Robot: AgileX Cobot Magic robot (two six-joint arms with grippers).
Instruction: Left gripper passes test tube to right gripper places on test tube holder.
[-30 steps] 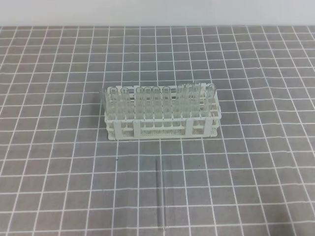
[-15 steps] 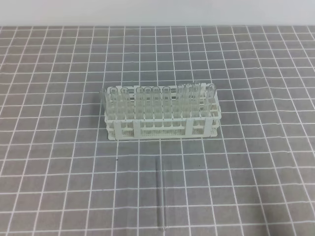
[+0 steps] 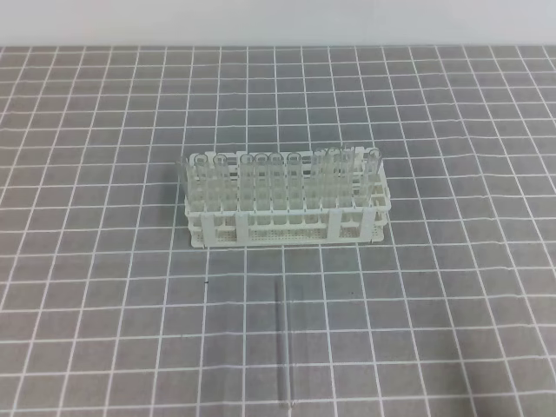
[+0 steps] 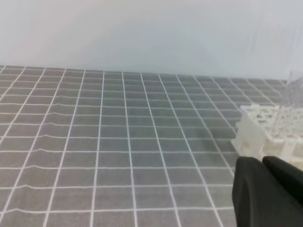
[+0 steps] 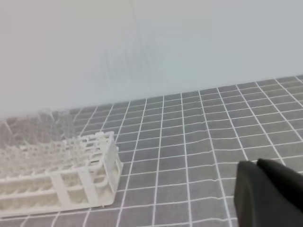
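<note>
The test tube [image 3: 283, 343] lies flat on the grey grid mat, pointing towards me, a short way in front of the test tube holder [image 3: 239, 228]. This white lattice rack stands mid-table with several clear tubes [image 3: 276, 178] upright in it. Neither gripper shows in the high view. In the left wrist view the left gripper [image 4: 262, 163] is a black shape at the lower right, jaws together and empty, with the holder's end [image 4: 258, 127] just beyond. The right gripper [image 5: 257, 164] looks the same, jaws together, with the holder [image 5: 61, 179] to its left.
A grey mat with a white grid [image 3: 104, 287] covers the table up to a pale wall [image 3: 278, 22] at the back. Nothing but the rack and the loose tube lies on the mat in view.
</note>
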